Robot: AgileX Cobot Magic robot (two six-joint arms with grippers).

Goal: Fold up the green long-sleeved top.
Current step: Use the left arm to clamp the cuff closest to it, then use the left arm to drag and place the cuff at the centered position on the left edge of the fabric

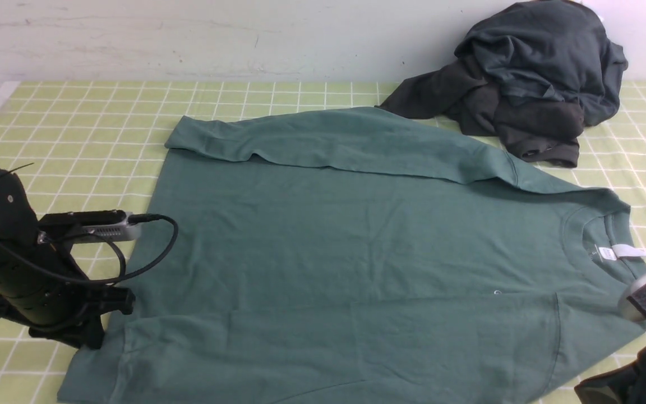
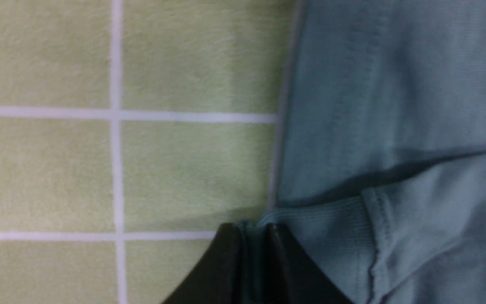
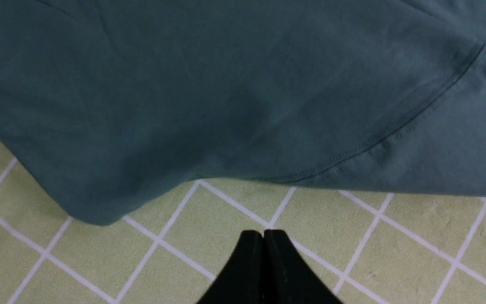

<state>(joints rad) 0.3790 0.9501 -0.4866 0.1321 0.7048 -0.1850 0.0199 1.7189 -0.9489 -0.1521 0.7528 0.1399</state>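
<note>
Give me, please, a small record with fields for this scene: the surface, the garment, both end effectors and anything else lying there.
surface: checked cloth, yellow-green with white lines
garment: green long-sleeved top, spread flat, collar toward the robot's right
far sleeve: folded across the body
neck label: white, inside the collar
left end effector: closed on a ribbed edge of the top
right end effector: shut, empty, over bare cloth beside the top
other: dark grey garments, piled at the far right
</note>
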